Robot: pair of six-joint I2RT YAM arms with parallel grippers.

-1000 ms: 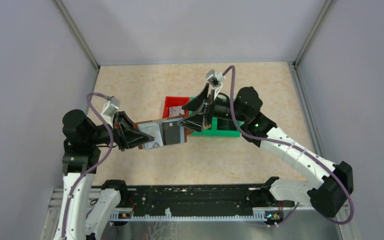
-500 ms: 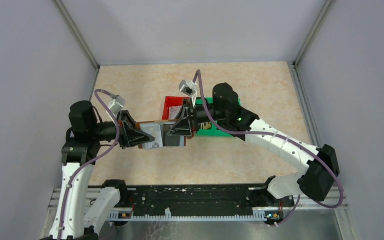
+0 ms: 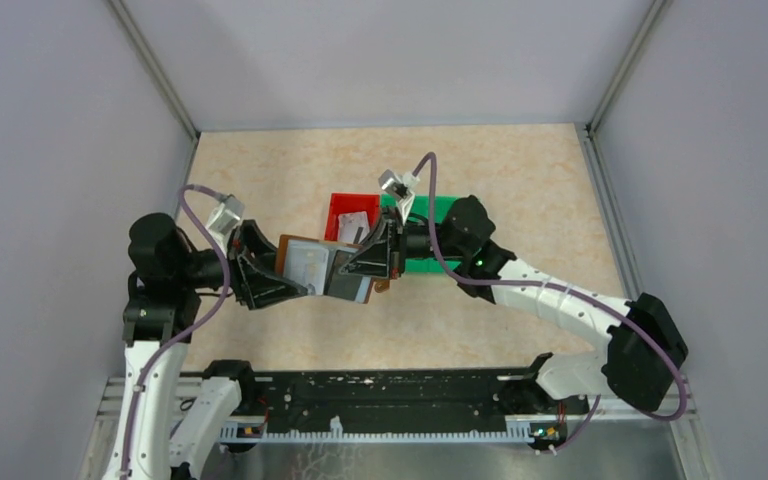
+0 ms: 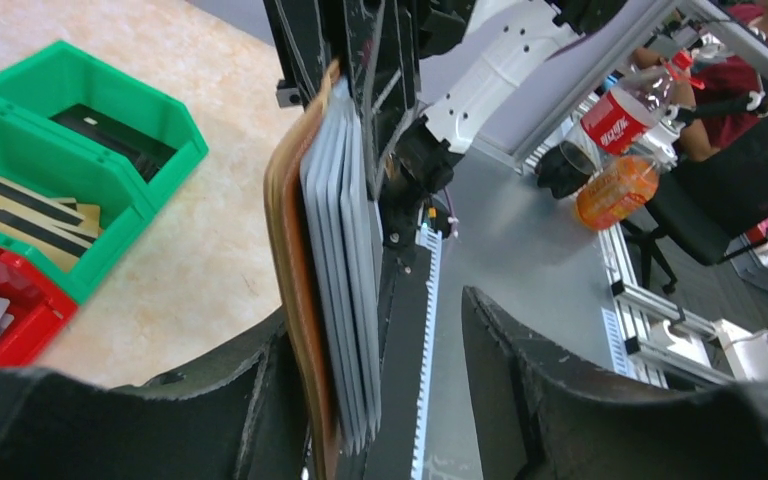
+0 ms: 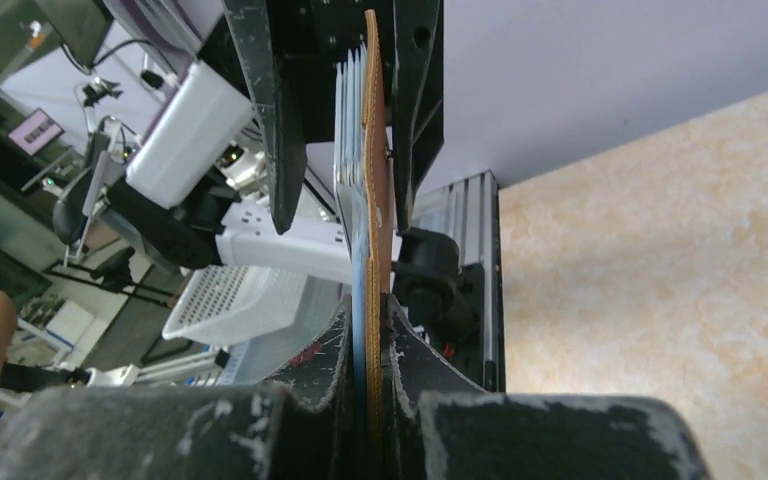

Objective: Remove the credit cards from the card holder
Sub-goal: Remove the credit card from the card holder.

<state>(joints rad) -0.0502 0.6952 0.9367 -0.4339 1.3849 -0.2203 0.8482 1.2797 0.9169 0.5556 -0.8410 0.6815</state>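
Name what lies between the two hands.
The card holder spans the gap from left hand to right hand, which is shut on its end; the top view shows it.

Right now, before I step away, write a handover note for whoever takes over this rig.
Left gripper open, straddling the card holder's left end.
Right gripper shut on its other end, holding it above the table.
Done: some credit cards lie in the green bin.
Left: whether cards remain in the holder cannot be told; check and pull any out.
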